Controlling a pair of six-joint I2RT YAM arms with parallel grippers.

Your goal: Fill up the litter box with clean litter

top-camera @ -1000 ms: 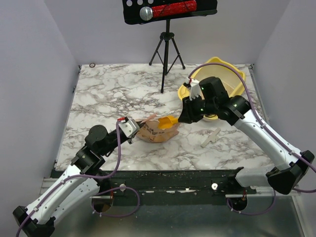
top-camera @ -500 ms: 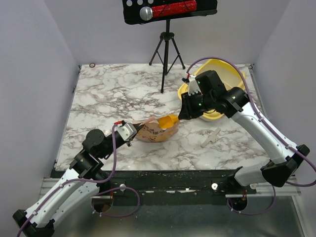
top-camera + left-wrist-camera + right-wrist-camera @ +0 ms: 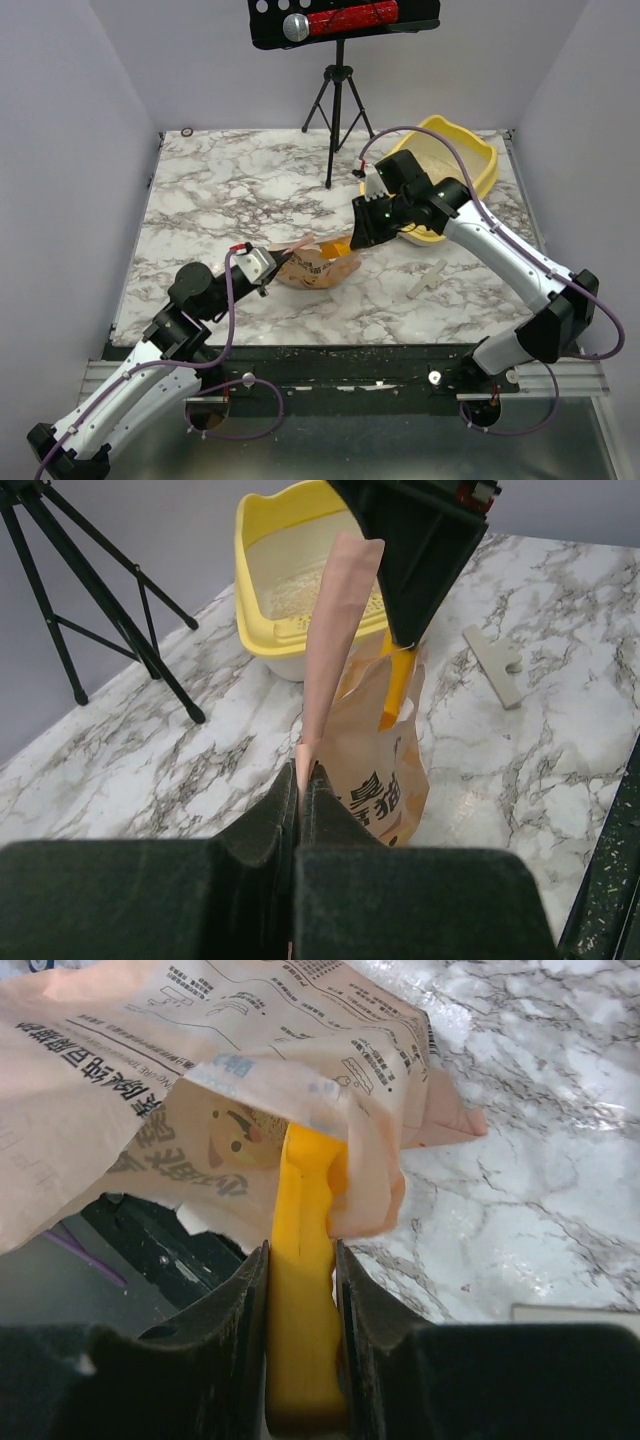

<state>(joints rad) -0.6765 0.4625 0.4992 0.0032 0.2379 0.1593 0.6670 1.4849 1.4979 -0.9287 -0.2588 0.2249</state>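
The yellow litter box (image 3: 486, 158) stands at the back right; in the left wrist view the litter box (image 3: 262, 648) holds a thin layer of beige clean litter (image 3: 298, 588). A tan paper bag (image 3: 312, 266) stands mid-table. My left gripper (image 3: 271, 271) is shut on the bag's edge, pinching a flap (image 3: 335, 630) between its fingertips (image 3: 300, 776). My right gripper (image 3: 362, 233) is shut on the handle of a yellow-orange scoop (image 3: 304, 1290), whose front end sits inside the bag's mouth (image 3: 270, 1110) and is hidden by paper.
A black tripod (image 3: 338, 108) stands at the back centre, under a black panel (image 3: 340, 20). A small flat beige piece (image 3: 425, 278) lies right of the bag. A small ring (image 3: 187, 131) lies at the back left corner.
My right arm has shifted slightly left and lowered a little, moving the scoop deeper into the bag's mouth. The left gripper has kept its hold on the bag.
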